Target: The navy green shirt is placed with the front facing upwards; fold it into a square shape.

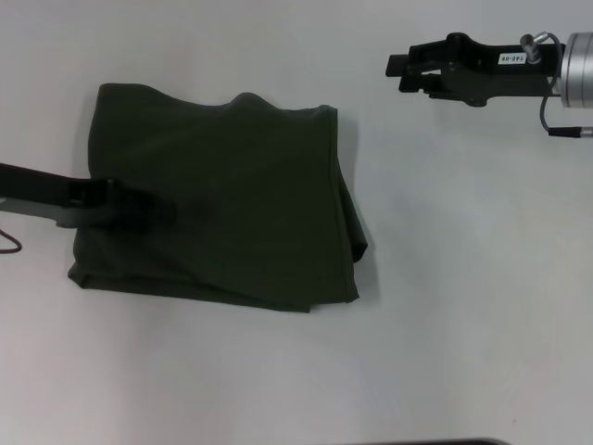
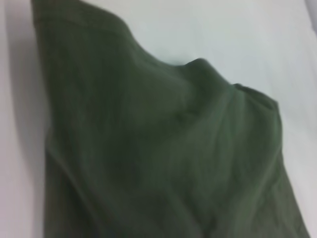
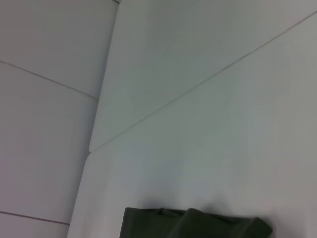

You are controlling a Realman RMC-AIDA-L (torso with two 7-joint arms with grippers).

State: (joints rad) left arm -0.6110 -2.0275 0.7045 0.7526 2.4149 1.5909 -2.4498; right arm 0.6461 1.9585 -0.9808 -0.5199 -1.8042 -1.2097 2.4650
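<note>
The navy green shirt (image 1: 232, 204) lies folded into a rough square on the white table, plain green side up, with no lettering showing. Its right edge is a thick stack of layers, and its far edge bulges unevenly. My left gripper (image 1: 139, 209) reaches in from the left, low over the left part of the folded shirt, dark against the cloth. The left wrist view is filled by the shirt (image 2: 163, 148) seen from close up. My right gripper (image 1: 400, 69) hangs open and holds nothing at the far right, well away from the shirt. The right wrist view shows only the shirt's far edge (image 3: 198, 225).
The white table (image 1: 463, 278) runs on all sides of the shirt. A seam between table panels (image 3: 198, 87) shows in the right wrist view. A dark strip (image 1: 435, 442) lies at the near edge of the head view.
</note>
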